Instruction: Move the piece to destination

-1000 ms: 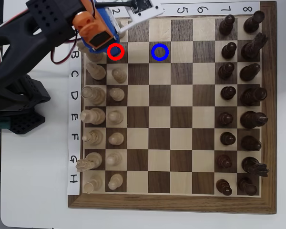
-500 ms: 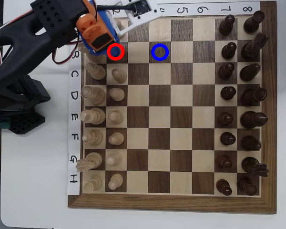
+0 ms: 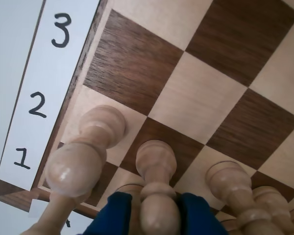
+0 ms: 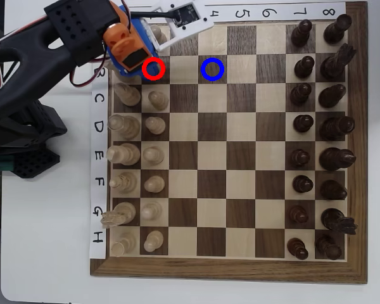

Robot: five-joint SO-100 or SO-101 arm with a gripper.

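Cream pawn (image 3: 157, 171) between blue pincer (image 3: 154, 215) fingers, taller pale pieces (image 3: 83, 161) just beside

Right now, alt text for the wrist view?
Close-up: two blue fingers flank a pale pawn near the chessboard corner. Another pale pawn stands left, more pale pieces on both sides. A white strip numbered 1, 2, 3 lines the board's edge.

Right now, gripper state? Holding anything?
Gripper: blue fingers sit either side of the pale pawn at the red-ringed square; a firm clamp cannot be told.
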